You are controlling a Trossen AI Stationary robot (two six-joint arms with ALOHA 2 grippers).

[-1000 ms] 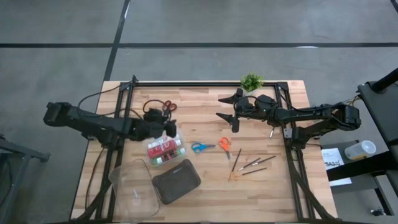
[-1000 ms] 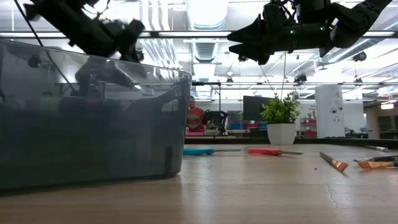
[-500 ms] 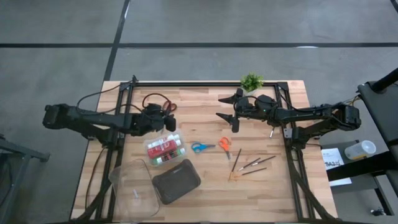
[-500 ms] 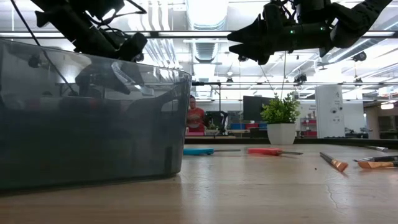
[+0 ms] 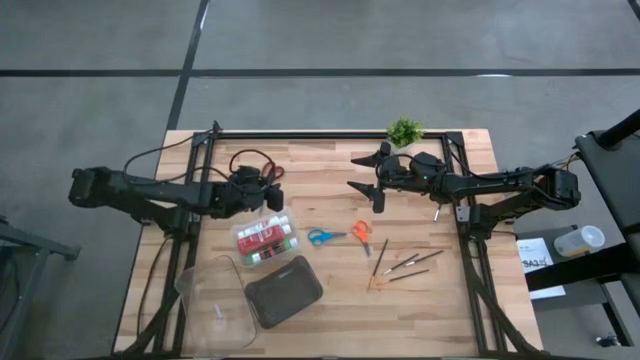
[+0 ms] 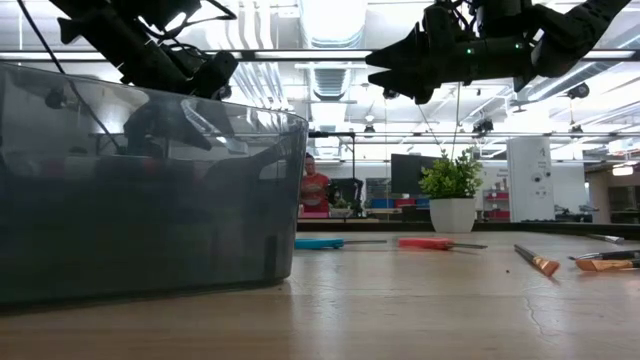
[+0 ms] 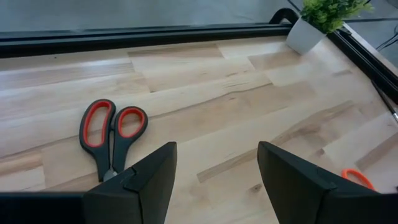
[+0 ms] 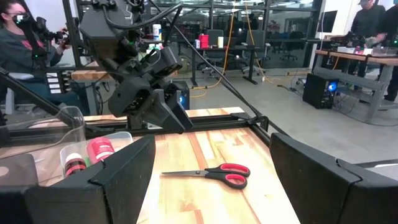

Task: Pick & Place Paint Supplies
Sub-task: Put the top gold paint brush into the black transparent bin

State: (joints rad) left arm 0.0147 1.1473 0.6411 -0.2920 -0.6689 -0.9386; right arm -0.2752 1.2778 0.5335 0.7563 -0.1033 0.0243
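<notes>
The left gripper (image 5: 268, 192) is held with its fingers spread and empty above the table (image 5: 330, 160), just beside the red-handled scissors (image 7: 111, 129), which lie flat on the wood. The right gripper (image 5: 366, 176) hangs released and empty in the air. The paint tubes (image 5: 265, 240) are seen inside a clear box, with blue scissors (image 5: 322, 237), orange scissors (image 5: 361, 232) and brushes (image 5: 405, 265) lying on the table nearby.

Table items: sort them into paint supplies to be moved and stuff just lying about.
Job:
paint tubes
red scissors
blue scissors
orange scissors
brushes

Lying about:
potted plant
clear box
dark grey case
</notes>
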